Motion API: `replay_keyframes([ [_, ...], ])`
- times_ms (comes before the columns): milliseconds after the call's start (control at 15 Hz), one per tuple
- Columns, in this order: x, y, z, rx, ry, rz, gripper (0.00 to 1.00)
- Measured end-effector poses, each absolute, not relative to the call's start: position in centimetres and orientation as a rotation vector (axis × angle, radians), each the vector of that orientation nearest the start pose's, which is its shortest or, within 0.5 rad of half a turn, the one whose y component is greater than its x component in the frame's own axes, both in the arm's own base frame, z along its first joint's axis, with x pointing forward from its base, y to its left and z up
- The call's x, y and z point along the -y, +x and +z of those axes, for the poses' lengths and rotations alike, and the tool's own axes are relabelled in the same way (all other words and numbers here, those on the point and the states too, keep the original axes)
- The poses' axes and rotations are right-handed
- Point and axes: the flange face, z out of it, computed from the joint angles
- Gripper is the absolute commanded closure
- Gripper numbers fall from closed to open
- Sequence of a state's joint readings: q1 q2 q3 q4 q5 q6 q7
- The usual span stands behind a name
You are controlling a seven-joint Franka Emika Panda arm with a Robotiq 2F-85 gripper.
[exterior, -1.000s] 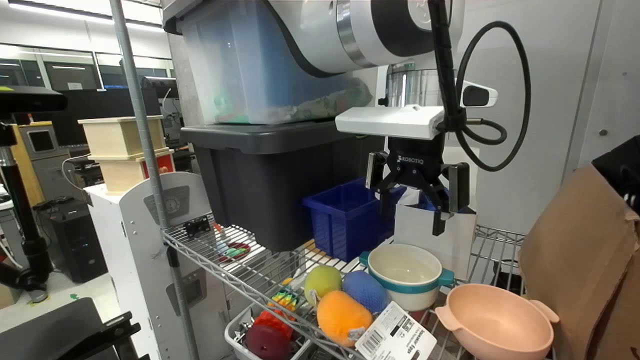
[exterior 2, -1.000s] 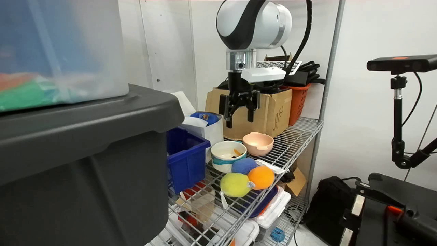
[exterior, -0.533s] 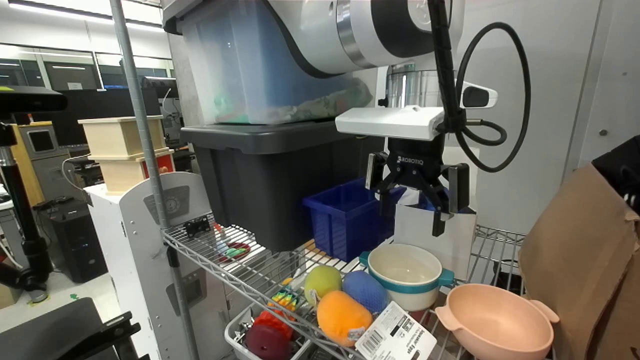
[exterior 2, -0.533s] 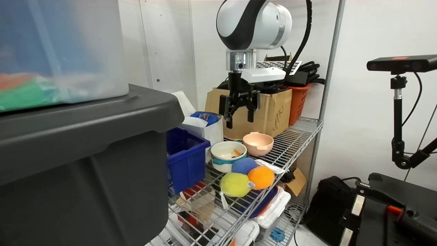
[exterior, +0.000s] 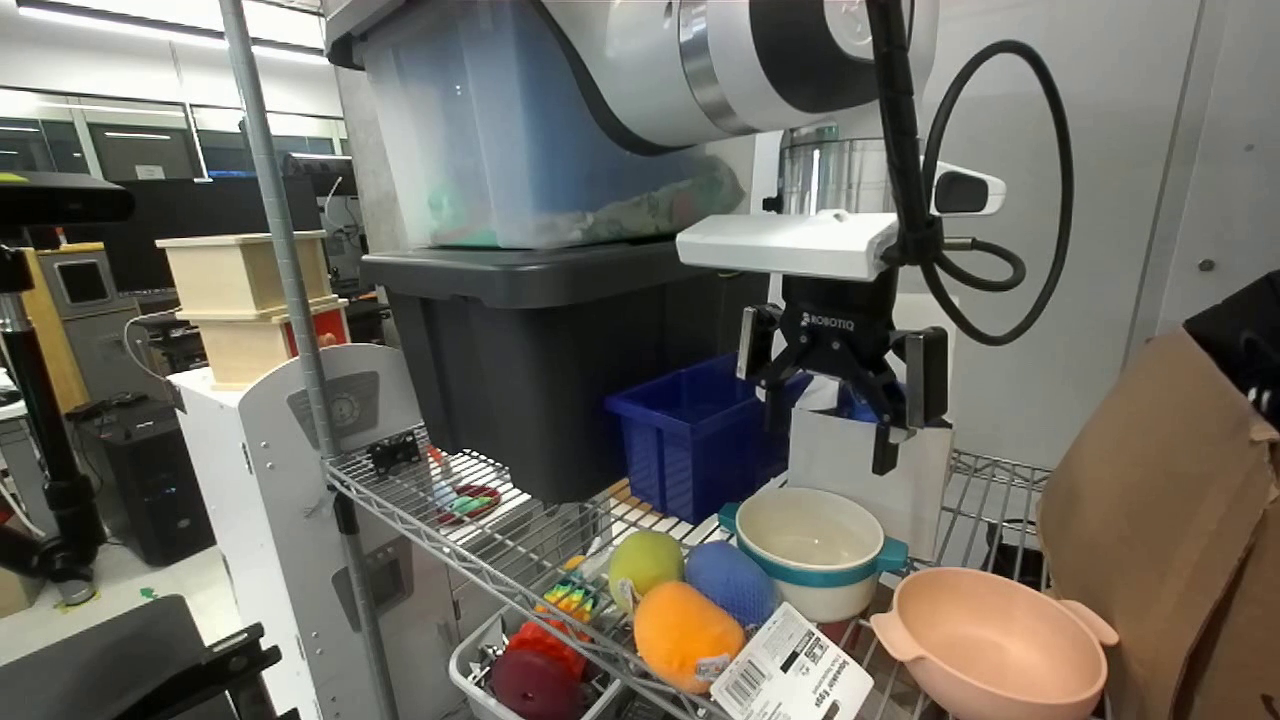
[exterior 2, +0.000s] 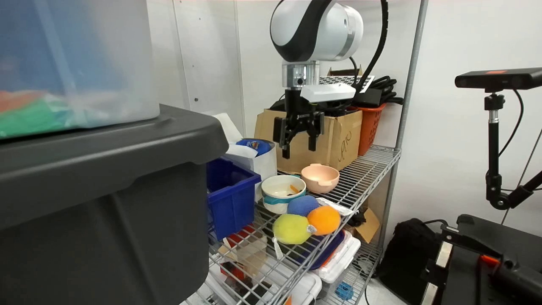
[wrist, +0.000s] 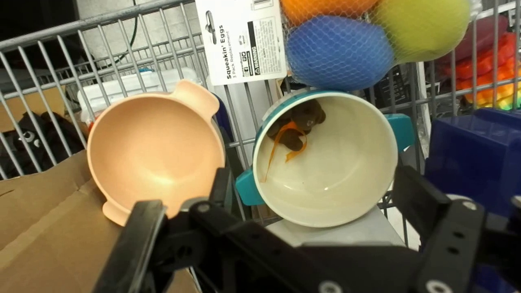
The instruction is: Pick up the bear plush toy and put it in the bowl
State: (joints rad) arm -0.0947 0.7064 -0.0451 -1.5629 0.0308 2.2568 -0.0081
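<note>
While the bear plush toy [wrist: 306,116] lies in the cream bowl [wrist: 338,162], the tool [exterior 2: 299,148] (spread wide, empty) hangs well above.

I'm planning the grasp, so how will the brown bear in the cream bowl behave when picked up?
The bear looks plush, so it'll probably squash softly. Smaller than the cream bowl, it's likely light. Its loose orange ribbon may dangle or snag.
</note>
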Motion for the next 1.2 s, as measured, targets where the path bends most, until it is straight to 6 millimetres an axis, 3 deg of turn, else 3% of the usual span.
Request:
replay_keyframes([
  [467,9.9,70.5,22.9,-0.232,-3.145,-0.008,0.00],
  [933,9.8,71.4,20.7,-0.240,-3.146,0.022,0.00],
  [1200,8.4,71.6,19.3,-0.238,-3.136,0.095,0.00],
])
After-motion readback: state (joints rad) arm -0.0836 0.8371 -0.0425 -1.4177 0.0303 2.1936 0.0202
